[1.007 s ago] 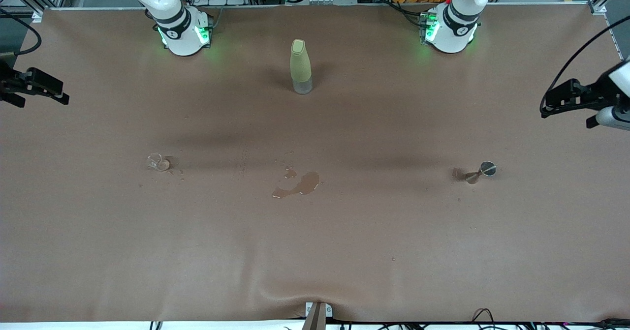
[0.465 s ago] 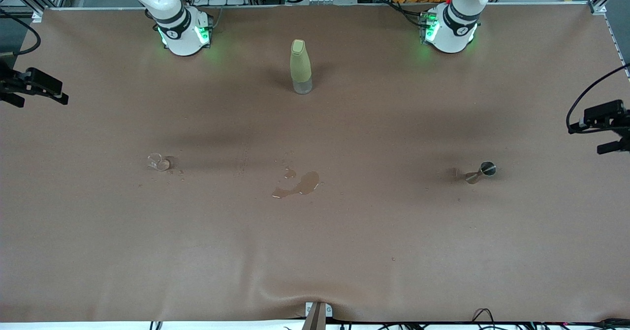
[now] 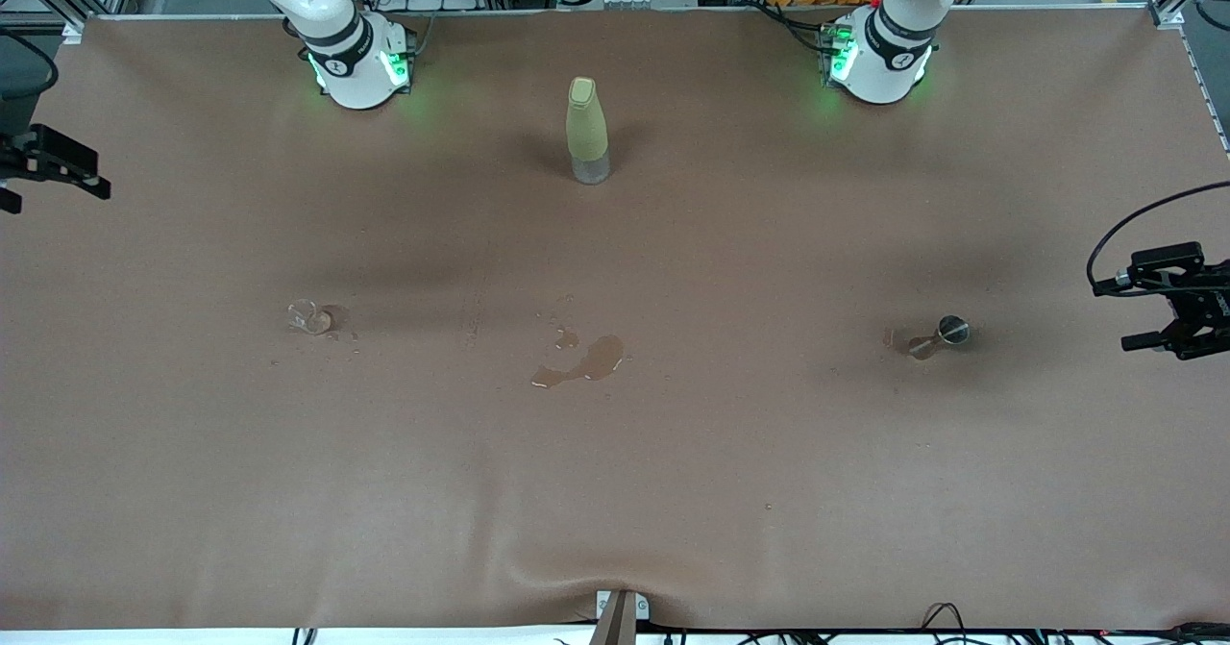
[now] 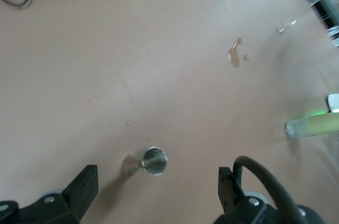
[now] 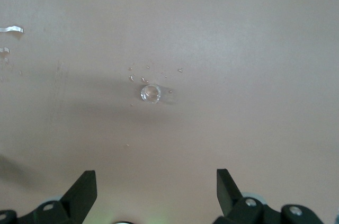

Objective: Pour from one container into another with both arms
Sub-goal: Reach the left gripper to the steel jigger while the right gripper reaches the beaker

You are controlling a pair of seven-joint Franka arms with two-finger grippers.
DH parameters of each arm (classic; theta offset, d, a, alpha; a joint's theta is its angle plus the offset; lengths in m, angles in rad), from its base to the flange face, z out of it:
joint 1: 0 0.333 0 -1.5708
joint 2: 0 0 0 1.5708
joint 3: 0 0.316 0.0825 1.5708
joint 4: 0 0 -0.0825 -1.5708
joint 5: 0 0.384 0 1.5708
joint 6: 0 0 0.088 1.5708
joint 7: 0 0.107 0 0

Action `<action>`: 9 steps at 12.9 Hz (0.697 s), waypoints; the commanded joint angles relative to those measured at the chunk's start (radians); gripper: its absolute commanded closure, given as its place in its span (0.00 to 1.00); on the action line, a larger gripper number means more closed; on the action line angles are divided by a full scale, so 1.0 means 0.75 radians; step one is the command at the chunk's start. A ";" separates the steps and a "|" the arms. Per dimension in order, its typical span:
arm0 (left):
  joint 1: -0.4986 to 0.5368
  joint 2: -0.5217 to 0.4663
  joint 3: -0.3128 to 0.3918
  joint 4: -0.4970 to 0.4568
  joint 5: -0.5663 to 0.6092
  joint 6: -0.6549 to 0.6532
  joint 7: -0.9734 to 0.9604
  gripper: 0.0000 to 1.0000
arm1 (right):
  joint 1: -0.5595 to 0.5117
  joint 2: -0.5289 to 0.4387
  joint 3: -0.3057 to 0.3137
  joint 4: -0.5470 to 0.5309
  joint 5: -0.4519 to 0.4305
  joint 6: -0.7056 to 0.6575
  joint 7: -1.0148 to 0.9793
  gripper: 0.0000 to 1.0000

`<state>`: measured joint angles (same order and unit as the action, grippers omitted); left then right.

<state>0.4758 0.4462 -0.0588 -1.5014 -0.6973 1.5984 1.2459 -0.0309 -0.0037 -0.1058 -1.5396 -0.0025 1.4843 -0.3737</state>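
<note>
A small steel measuring cup [image 3: 947, 332] stands toward the left arm's end of the table. It also shows in the left wrist view, where the steel cup [image 4: 154, 160] lies ahead of my open, empty left gripper [image 4: 157, 191]. That left gripper [image 3: 1168, 313] hangs over the table's edge beside the cup. A tiny clear glass [image 3: 309, 316] stands toward the right arm's end. The same glass [image 5: 150, 93] sits ahead of my open, empty right gripper [image 5: 154, 188]. My right gripper [image 3: 53, 179] hovers over that table end. A tall pale green bottle [image 3: 587, 131] stands upright between the arm bases.
A brown puddle [image 3: 581, 361] with small droplets lies mid-table, nearer the front camera than the bottle. Droplets ring the glass. The brown cloth [image 3: 615, 491] has a ridge at its front edge. The arm bases [image 3: 356, 63] stand along the back edge.
My left gripper has swung along the table's end to level with the steel cup. The right gripper has drifted slightly outward at its end. Nothing on the table moved.
</note>
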 commanded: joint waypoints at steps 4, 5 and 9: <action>0.088 0.233 -0.020 0.026 -0.134 -0.039 0.512 0.00 | -0.175 -0.024 0.010 -0.023 -0.017 0.011 -0.605 0.00; 0.086 0.274 -0.024 0.024 -0.162 -0.047 0.578 0.00 | -0.190 -0.024 0.010 -0.023 -0.017 0.011 -0.718 0.00; 0.118 0.425 -0.026 0.022 -0.299 -0.135 0.821 0.00 | -0.235 -0.022 0.008 -0.023 -0.025 0.036 -1.184 0.00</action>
<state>0.5335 0.7225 -0.0672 -1.5017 -0.8872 1.5335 1.7894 -0.1832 -0.0035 -0.1122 -1.5407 -0.0046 1.4990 -1.1241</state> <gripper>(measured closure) 0.000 0.000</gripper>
